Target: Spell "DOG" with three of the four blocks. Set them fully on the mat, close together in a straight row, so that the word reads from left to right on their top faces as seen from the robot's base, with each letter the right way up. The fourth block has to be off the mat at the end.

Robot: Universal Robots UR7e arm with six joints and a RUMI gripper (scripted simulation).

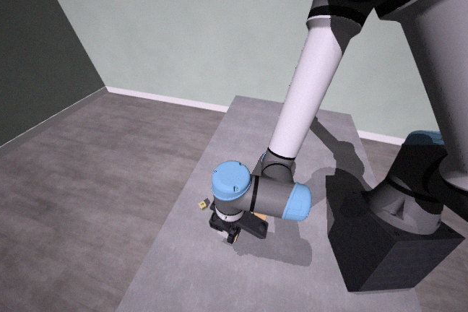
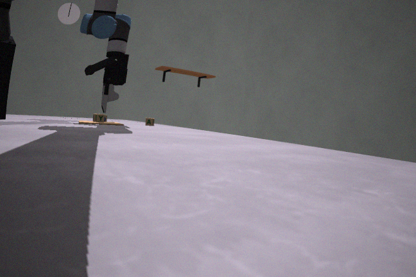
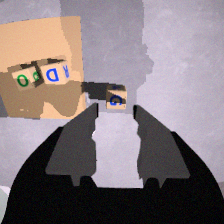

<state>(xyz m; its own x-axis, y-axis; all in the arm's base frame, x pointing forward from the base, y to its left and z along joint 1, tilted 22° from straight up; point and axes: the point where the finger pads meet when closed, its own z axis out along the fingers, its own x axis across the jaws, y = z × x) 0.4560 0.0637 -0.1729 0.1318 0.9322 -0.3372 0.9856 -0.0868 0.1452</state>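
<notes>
In the wrist view the tan mat lies at the upper left. Two blocks sit side by side on it, one with a green O and one with a blue D. A block with a blue G stands off the mat on the grey table, just beyond my fingertips. My gripper hangs above the table, partly open, with nothing between the fingers. It also shows in the exterior view, above the blocks on the mat. A fourth block with a green letter stands apart, off the mat.
The robot's dark base stands at the table's right side. The arm's wrist hides most of the mat in the top view, where the fourth block sits near the table's left edge. A wall shelf hangs far behind.
</notes>
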